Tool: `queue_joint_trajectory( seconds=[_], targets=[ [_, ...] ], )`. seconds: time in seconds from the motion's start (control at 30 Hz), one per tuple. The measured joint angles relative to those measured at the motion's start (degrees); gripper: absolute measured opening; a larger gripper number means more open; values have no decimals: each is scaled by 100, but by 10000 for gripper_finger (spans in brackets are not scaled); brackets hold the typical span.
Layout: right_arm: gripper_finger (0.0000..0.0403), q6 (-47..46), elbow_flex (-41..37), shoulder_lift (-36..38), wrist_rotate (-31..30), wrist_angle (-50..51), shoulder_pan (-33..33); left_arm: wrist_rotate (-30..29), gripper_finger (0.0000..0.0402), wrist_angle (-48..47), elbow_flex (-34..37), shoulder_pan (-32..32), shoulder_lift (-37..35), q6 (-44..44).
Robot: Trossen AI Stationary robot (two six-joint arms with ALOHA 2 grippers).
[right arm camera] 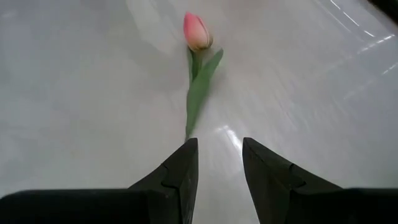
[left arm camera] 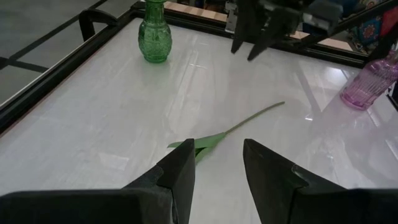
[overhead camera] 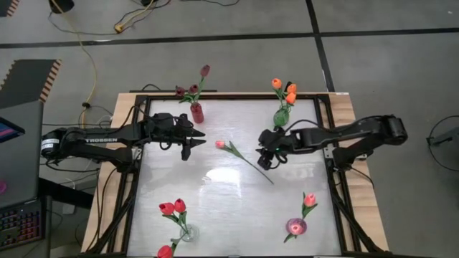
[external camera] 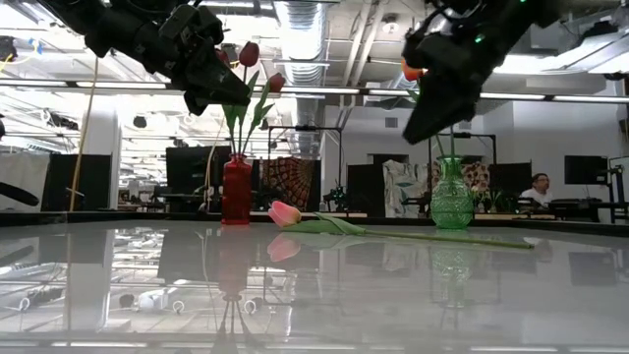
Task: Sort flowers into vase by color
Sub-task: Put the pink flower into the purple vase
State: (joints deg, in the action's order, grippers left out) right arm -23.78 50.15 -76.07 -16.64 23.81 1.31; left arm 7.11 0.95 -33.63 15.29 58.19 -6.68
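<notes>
One pink tulip (overhead camera: 221, 144) lies flat near the middle of the white table (overhead camera: 229, 208), head toward the left arm, thin green stem (overhead camera: 254, 168) trailing diagonally toward the right arm's side and the near edge. Left gripper (overhead camera: 188, 142) hangs above the table just beside the tulip head, fingers apart and empty; in its wrist view the two dark fingers (left arm camera: 180, 177) frame the leaf and stem (left arm camera: 249, 121) lying on the surface, not touching. Right gripper (overhead camera: 264, 160) hangs over the stem's middle stretch, fingers also spread with nothing between them; its wrist view shows the tulip head (right arm camera: 197, 32) and leaf ahead of the fingertips, clear of them. In the low view both grippers sit well above the tabletop, with the flower (external camera: 285, 212) lying on the surface between the red vase (external camera: 236, 189) and green vase (external camera: 452, 197). Red vase (overhead camera: 196, 112) stands at the far edge on the left arm's side, holding dark maroon tulips (overhead camera: 205, 70). Green vase (overhead camera: 281, 116) stands at the far edge on the right arm's side, holding orange tulips (overhead camera: 290, 92). Clear vase (overhead camera: 184, 233) near the front on the left arm's side holds red tulips (overhead camera: 173, 208). Pink-purple vase (overhead camera: 295, 227) at the front on the right arm's side holds a pink tulip (overhead camera: 309, 200).
</notes>
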Motion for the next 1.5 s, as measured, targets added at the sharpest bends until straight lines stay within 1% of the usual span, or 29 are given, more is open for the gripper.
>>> queue_joint_trajectory(
  seconds=[0.13,0.47,0.8,0.93,1.23,1.37,1.5],
  targets=[
    [152,38,0,-420,31,-509,-106,-1,122,-2,2,1,0,0],
    [152,47,-2,-1466,28,-1257,-306,-2,122,-2,2,2,0,23],
    [152,334,-2,-2158,39,-2433,-298,-2,122,-20,2,0,0,149],
    [152,349,0,-2400,304,-2839,-298,-2,122,-20,2,2,0,149],
    [152,330,2,-2927,344,-3016,-298,-2,122,-22,2,2,0,149],
    [151,331,9,-3003,363,-3044,-296,-3,122,-22,2,0,0,149],
    [133,331,9,-2997,453,-3037,-294,-10,122,-20,2,0,0,149]
  ],
)
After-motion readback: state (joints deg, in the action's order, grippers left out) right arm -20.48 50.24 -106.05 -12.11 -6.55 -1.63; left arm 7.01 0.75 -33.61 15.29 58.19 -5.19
